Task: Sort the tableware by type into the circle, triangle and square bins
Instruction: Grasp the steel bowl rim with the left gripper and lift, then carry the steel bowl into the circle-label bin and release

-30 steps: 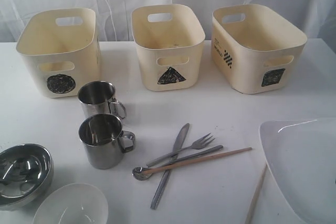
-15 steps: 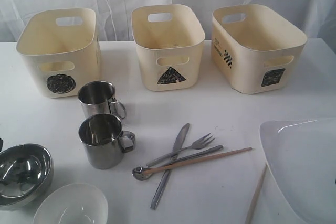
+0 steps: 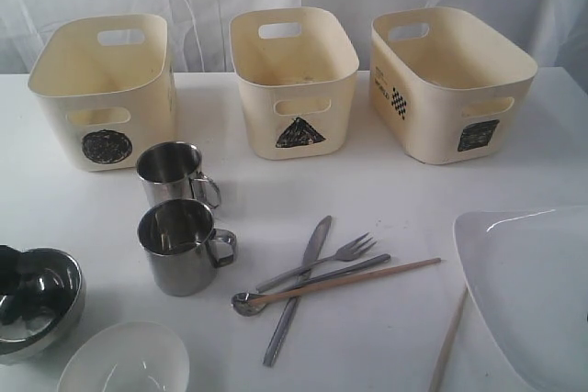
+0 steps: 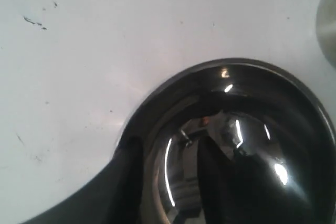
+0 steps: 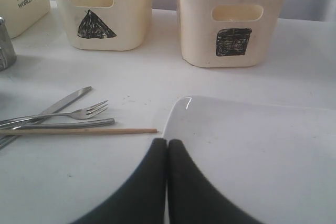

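Note:
The steel bowl (image 3: pixel 50 305) sits at the front left. My left gripper (image 3: pixel 16 274) is at its left rim. In the left wrist view the jaws (image 4: pixel 168 153) stand open astride the bowl's rim (image 4: pixel 157 103), one finger (image 4: pixel 113 187) outside and one inside. Two steel mugs (image 3: pixel 170 172) (image 3: pixel 179 245) stand behind the white bowl (image 3: pixel 124 360). Knife (image 3: pixel 299 286), fork (image 3: pixel 344 252), spoon (image 3: pixel 243 302) and a chopstick (image 3: pixel 367 274) lie crossed mid-table. My right gripper (image 5: pixel 167 144) is shut and empty, at the edge of the white plate (image 5: pixel 252 150).
Three cream bins line the back: circle (image 3: pixel 101 89), triangle (image 3: pixel 294 80), square (image 3: pixel 450 80). A second chopstick (image 3: pixel 448 341) lies by the plate's (image 3: pixel 533 291) left edge. A white curtain hangs behind the table.
My left gripper has come into the exterior view at the steel bowl's left rim. The bowl has shifted slightly to the left. Nothing else has moved.

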You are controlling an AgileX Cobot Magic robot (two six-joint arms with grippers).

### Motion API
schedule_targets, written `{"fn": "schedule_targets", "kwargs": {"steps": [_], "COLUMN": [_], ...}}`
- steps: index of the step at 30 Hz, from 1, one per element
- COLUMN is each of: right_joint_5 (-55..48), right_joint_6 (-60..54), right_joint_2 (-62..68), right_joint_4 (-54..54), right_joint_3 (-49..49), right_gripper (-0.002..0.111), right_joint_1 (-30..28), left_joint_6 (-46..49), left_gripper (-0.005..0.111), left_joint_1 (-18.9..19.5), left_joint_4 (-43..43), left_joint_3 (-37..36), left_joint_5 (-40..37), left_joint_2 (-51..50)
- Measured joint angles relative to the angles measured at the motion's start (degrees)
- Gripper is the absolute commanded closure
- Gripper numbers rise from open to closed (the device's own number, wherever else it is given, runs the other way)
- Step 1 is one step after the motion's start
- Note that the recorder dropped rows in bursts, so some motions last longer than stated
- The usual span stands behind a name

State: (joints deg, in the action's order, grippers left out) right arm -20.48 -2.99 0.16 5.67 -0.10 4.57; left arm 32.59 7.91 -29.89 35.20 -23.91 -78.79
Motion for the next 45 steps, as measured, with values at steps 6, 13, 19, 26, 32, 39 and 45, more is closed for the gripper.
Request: {"fn": "schedule_targets", "kwargs": {"steps": [6, 13, 19, 26, 32, 39, 45], "right_joint_5": [0.0, 0.0, 0.0, 0.0, 0.0, 0.0, 0.0], "right_joint_6": [0.0, 0.0, 0.0, 0.0, 0.0, 0.5, 1.3], "right_joint_2": [0.0, 0.0, 0.0, 0.0, 0.0, 0.0, 0.0], "right_joint_4": [0.0, 0.0, 0.0, 0.0, 0.0, 0.0, 0.0], "right_joint_3": [0.0, 0.0, 0.0, 0.0, 0.0, 0.0, 0.0], "right_gripper": [0.108, 0.108, 0.108, 0.108, 0.108, 0.108, 0.108], "right_joint_1": [0.0, 0.0, 0.0, 0.0, 0.0, 0.0, 0.0], "left_joint_6": [0.1, 0.5, 1.4, 2.0, 2.1, 2.1, 2.1], "left_gripper": [0.051, 0.042, 0.042, 0.052, 0.09, 0.107, 0.107], "left_joint_1": [0.0, 0.0, 0.0, 0.0, 0.0, 0.0, 0.0], "left_joint_4": [-2.0, 0.2, 4.0, 4.3, 4.4, 4.1, 3.0], "left_joint_3": [0.4, 0.6, 0.6, 0.7, 0.7, 2.1, 10.6], "left_joint_5": [1.1, 3.3, 4.0, 2.5, 2.8, 3.4, 3.6], "left_joint_2": [1.9, 3.2, 1.0, -3.7, -6.2, -6.3, -1.0]}}
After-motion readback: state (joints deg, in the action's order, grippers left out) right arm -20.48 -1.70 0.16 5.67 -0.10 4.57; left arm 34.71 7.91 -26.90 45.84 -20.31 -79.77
